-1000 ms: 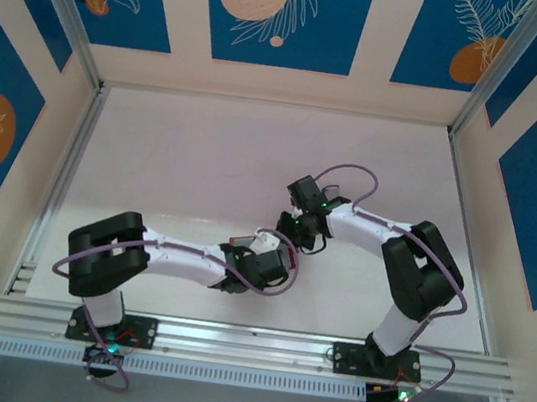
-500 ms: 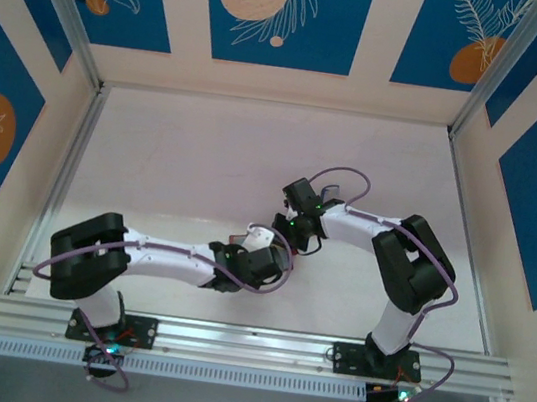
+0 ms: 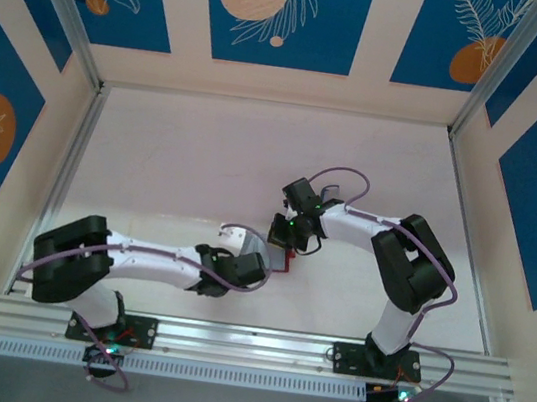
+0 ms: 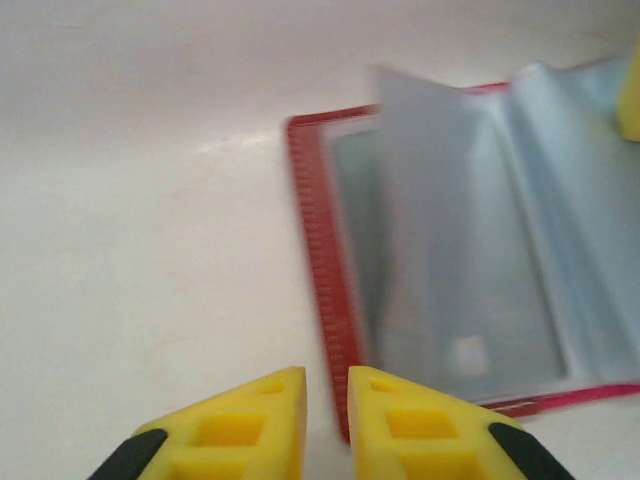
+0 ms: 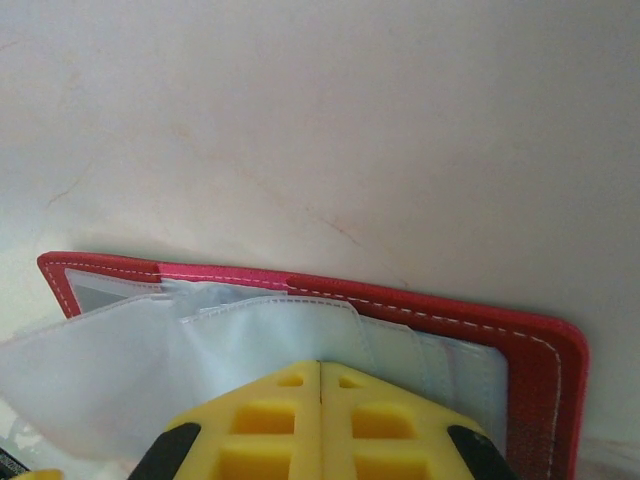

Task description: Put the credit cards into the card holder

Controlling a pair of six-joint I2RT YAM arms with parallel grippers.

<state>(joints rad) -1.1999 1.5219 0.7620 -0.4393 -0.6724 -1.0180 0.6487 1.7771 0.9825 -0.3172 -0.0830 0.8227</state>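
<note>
The card holder (image 4: 318, 260) lies opened flat on the smooth, pale table (image 4: 130, 250), between the two grippers near the table's middle in the top view (image 3: 286, 257). Its cover is red and grainy, ribbed along the left edge in the left wrist view, and it has rounded corners and a line of white stitching in the right wrist view (image 5: 540, 370). Inside it is a fan of thin, clear, bluish plastic sleeves (image 4: 470, 250). One stands up and is smeared with blur. The others lie soft and slightly rumpled (image 5: 250, 340). A grey flat shape (image 4: 460, 330) shows through the film, too hazy to say whether it is a card. The left gripper (image 4: 325, 400) has wedge-shaped yellow fingertips with square hollows. They sit just beside the holder's near left corner, slightly parted and empty, with bare table showing in the slit between them. The right gripper (image 5: 320, 365) has the same yellow moulded tips. It is clenched, with the pads meeting in a thin seam over the sleeves and covering their lower middle. Whether a sleeve is nipped between the pads cannot be told. In the top view both white arms, with black joints and looping purple cables (image 3: 343, 175), bend inward. The left gripper (image 3: 262, 261) and right gripper (image 3: 283, 236) are close together and hide most of the holder. Cream walls with blue panels (image 3: 277, 10), printed with orange discs and white leaf outlines, enclose the table. An aluminium rail (image 3: 248, 340) runs along its near edge.
</note>
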